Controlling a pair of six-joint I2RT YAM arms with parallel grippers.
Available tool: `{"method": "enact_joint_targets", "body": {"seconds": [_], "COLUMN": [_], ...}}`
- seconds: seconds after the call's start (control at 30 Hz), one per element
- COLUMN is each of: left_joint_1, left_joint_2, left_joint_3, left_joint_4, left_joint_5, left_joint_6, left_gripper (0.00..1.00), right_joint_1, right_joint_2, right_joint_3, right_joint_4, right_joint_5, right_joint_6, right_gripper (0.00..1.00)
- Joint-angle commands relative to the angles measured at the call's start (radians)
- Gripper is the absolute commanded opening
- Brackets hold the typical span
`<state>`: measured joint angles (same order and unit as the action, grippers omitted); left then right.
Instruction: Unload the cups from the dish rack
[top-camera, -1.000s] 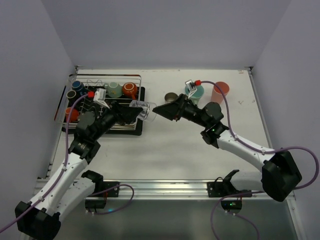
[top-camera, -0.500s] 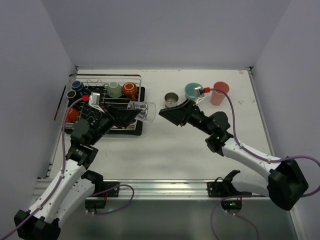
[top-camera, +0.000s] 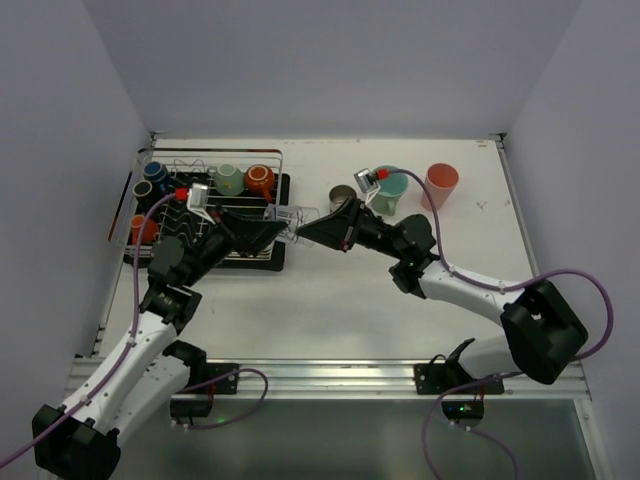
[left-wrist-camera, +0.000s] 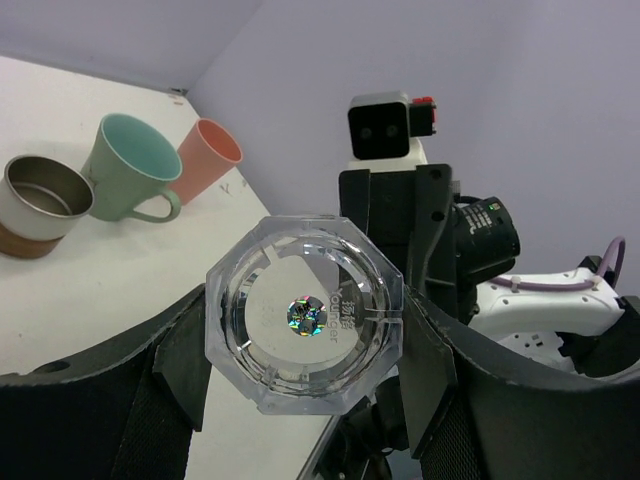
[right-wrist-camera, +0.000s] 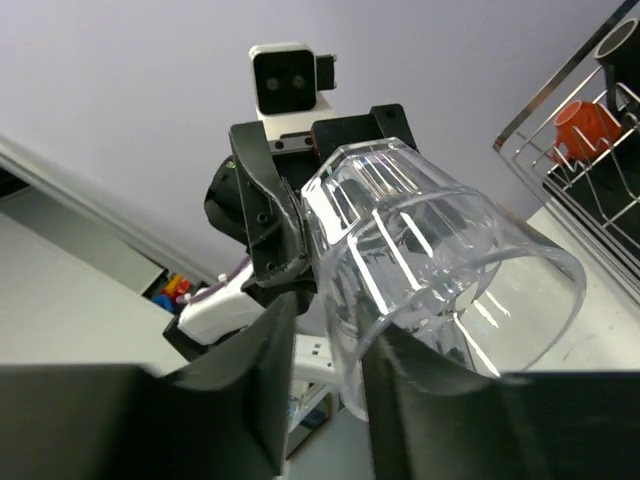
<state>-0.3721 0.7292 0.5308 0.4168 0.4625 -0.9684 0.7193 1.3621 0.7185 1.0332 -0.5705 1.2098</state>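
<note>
Top view: the left gripper (top-camera: 272, 226) holds the clear glass cup (top-camera: 288, 217) on its side in the air, just past the right end of the dish rack (top-camera: 180, 215), and the right gripper (top-camera: 309, 232) meets it mouth-on. Left wrist view: the octagonal base of the glass faces the lens, clamped between both fingers (left-wrist-camera: 190, 350). The other views also show that grip. Right wrist view: the glass rim dips into the narrow gap between the right fingers (right-wrist-camera: 265, 385), one finger on each side of the wall. Whether they press on it cannot be told. The blue cup (top-camera: 155, 172), pale green cup (top-camera: 228, 178) and orange cup (top-camera: 260, 178) sit in the rack. The metallic cup (top-camera: 342, 194), teal mug (top-camera: 390, 185) and pink tumbler (top-camera: 440, 182) stand on the table (top-camera: 330, 300), partly behind the right arm.
</note>
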Motion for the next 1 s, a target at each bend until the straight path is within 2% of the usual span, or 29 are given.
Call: {"method": "enact_joint_targets", "body": {"seconds": [0.0,0.03,0.07,0.1,0.13,0.17,0.27,0.33,0.43,0.5,0.53,0.57,0.63,0.67,0.8,0.9,0.97], "left_joint_1": [-0.007,-0.005,-0.007,-0.007,-0.007,-0.007,-0.005,-0.005,-0.005,-0.005,-0.005,-0.005,-0.005,-0.005,-0.005,-0.004,-0.004], "left_joint_2": [-0.011,-0.014,-0.016,-0.019,-0.027,-0.03,-0.043,-0.048,-0.045,-0.048,-0.056,-0.06,-0.071,-0.074,-0.112,-0.131,-0.134], "left_joint_3": [0.005,0.006,0.006,0.015,0.023,0.034,0.086,0.149,0.251,0.308,0.317,0.324,0.321,0.313,0.214,0.199,0.201], "left_joint_4": [0.074,0.065,0.041,0.022,-0.001,-0.063,-0.197,-0.287,-0.499,-0.614,-0.643,-0.692,-0.73,-0.748,-0.719,-0.71,-0.717], "left_joint_5": [0.03,0.024,0.018,0.013,-0.004,-0.013,-0.059,-0.126,-0.238,-0.295,-0.342,-0.367,-0.431,-0.446,-0.49,-0.483,-0.495], "left_joint_6": [-0.023,-0.017,-0.001,0.011,0.026,0.066,0.161,0.224,0.358,0.448,0.474,0.525,0.562,0.589,0.605,0.626,0.648], "left_gripper": [0.38,0.4,0.48,0.55,0.65,0.8,0.99,1.0,1.0,1.0,1.0,1.0,1.0,1.0,1.0,1.0,1.0], "right_joint_1": [0.002,0.002,0.0,0.0,0.002,0.002,-0.003,-0.014,-0.041,-0.061,-0.078,-0.086,-0.13,-0.156,-0.354,-0.403,-0.434], "right_joint_2": [0.029,0.032,0.031,0.02,0.016,0.006,-0.037,-0.081,-0.142,-0.222,-0.25,-0.295,-0.314,-0.316,-0.282,-0.227,-0.125], "right_joint_3": [0.041,0.041,0.033,0.029,0.026,0.019,0.006,0.001,-0.01,0.007,0.024,0.065,0.104,0.12,0.105,0.14,0.201], "right_joint_4": [0.244,0.248,0.249,0.246,0.237,0.199,0.084,0.012,-0.192,-0.452,-0.579,-0.822,-1.019,-1.164,-1.32,-1.38,-1.42], "right_joint_5": [-0.039,-0.035,-0.022,-0.013,-0.008,0.001,0.017,0.027,0.058,0.092,0.181,0.248,0.442,0.475,0.546,0.653,0.702], "right_joint_6": [0.083,0.083,0.082,0.077,0.06,0.048,-0.016,-0.079,-0.2,-0.291,-0.414,-0.481,-0.629,-0.665,-0.751,-0.803,-0.843], "right_gripper": [0.28,0.24,0.18,0.08,0.05,0.03,0.0,0.0,0.0,0.0,0.0,0.0,0.0,0.0,0.0,0.0,0.0]}}
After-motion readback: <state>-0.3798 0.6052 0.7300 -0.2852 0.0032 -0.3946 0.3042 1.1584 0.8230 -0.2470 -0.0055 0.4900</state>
